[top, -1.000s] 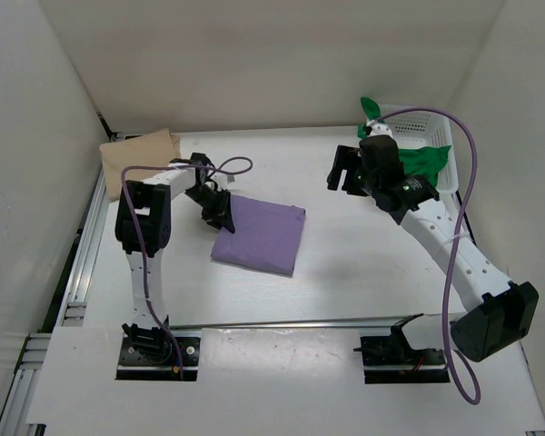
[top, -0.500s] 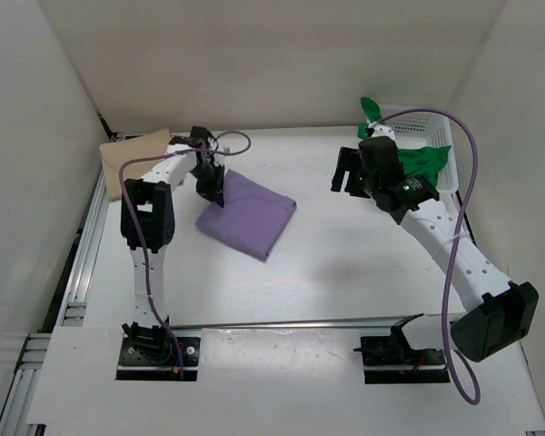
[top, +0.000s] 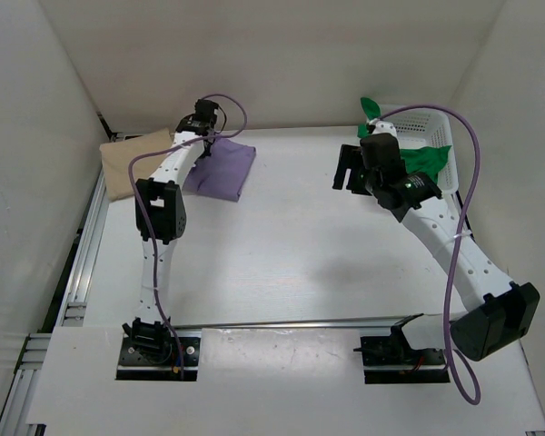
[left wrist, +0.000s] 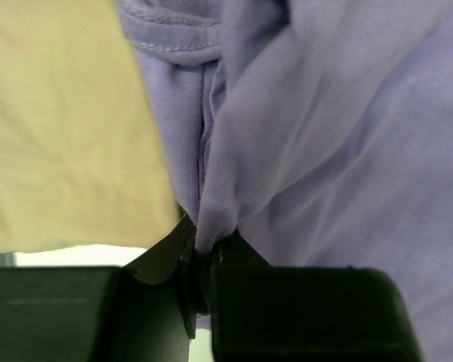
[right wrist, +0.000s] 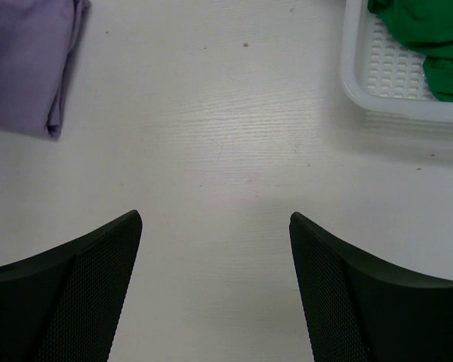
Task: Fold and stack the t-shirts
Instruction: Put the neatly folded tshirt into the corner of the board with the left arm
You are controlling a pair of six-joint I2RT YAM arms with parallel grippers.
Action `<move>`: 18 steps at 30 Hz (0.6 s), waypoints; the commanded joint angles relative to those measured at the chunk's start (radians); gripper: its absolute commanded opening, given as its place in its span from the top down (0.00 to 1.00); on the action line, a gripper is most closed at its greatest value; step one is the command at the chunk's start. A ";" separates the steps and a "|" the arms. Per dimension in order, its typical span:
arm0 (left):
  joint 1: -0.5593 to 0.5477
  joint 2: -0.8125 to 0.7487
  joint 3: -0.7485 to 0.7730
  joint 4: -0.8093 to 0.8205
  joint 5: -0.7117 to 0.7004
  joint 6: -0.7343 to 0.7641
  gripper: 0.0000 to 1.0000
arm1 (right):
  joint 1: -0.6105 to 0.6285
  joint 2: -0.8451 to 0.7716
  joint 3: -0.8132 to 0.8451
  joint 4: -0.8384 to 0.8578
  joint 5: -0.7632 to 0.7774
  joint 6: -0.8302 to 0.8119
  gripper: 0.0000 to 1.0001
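Purple shirt [top: 225, 171] has slid across white table [top: 300, 263] beside tan shirt [top: 127, 168]

The left arm [top: 154, 211] stretches far forward with its gripper [left wrist: 204, 253] angled downward and pinched tight on a fold of the purple shirt [left wrist: 347, 151], while the right arm [top: 440, 238] reaches forward, its gripper [right wrist: 214, 222] spread wide, pointing down, holding nothing.

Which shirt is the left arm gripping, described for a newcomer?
At the table's far left corner lies a tan shirt. Beside it, toward the centre, is the folded light purple shirt, a fold pinched in the left end effector. It is the only purple cloth; the green shirt is in the basket.
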 commanded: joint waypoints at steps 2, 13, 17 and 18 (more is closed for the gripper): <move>-0.006 -0.048 0.080 0.109 -0.205 0.000 0.90 | -0.004 -0.012 0.016 -0.014 0.028 0.000 0.17; 0.078 -0.146 0.080 0.120 -0.215 0.000 0.90 | -0.004 -0.073 -0.073 -0.014 0.039 0.020 0.17; 0.115 -0.192 0.045 0.120 -0.204 0.000 0.90 | -0.004 -0.073 -0.082 -0.014 0.048 0.020 0.17; 0.124 -0.192 0.045 0.120 -0.193 0.000 0.90 | -0.004 -0.073 -0.082 -0.014 0.048 0.020 0.17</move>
